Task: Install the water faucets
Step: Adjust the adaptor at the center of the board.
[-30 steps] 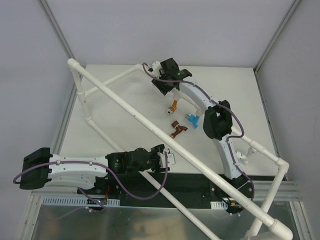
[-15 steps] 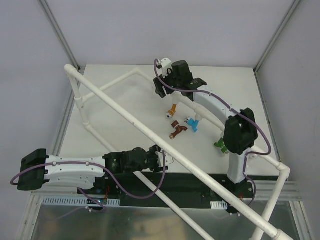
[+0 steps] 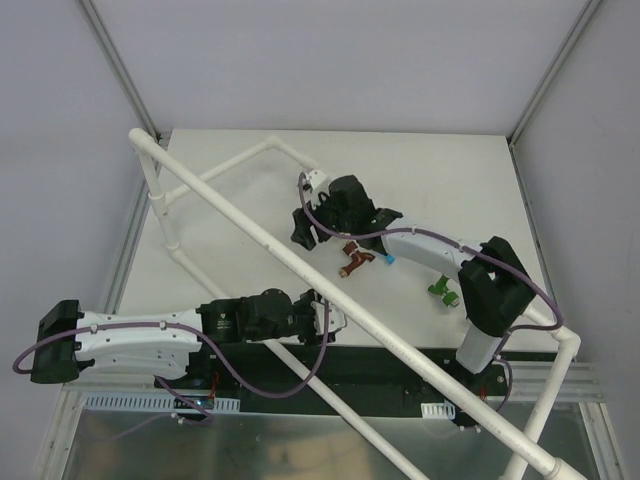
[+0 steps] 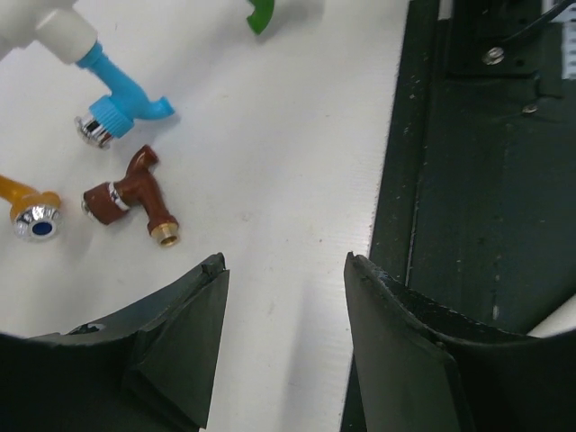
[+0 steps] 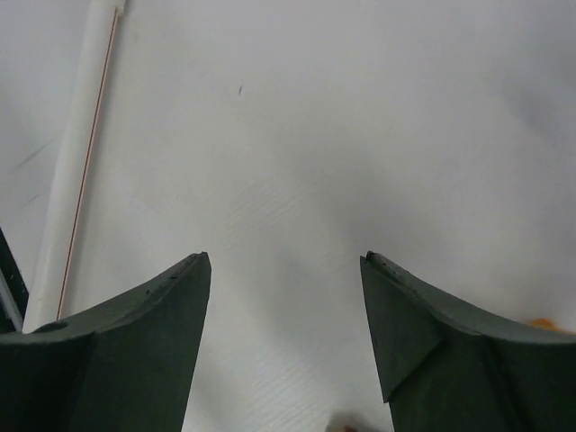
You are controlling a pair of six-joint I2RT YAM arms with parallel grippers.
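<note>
A white table [image 3: 450,170] is viewed from above, crossed by a long white pipe frame [image 3: 250,225]. Four small water faucets are seen, and the blue and orange ones are fitted to the frame.

The brown faucet [image 3: 353,258] is laid on its side near the table's middle. The orange faucet [image 4: 27,205] is just beside it and the blue faucet [image 4: 121,90] is close by. The green faucet [image 3: 441,291] is set apart from them, near the right arm's elbow.

The right gripper [image 5: 283,261] is held well above bare table next to the brown faucet. Its jaws are spread wide and nothing is between them. The left gripper [image 4: 283,265] is positioned near the table's front edge by the frame's diagonal pipe, its jaws likewise parted and empty.

The faucets are judged to be light, rigid and glossy – easily skidded or spun on the smooth table when nudged by one finger first. A curved spout offers a poor, rolling hold. The straight barrel behind the silver end is thought the better place to be pinched – squarely across, with the end that enters the pipe left uncovered
</note>
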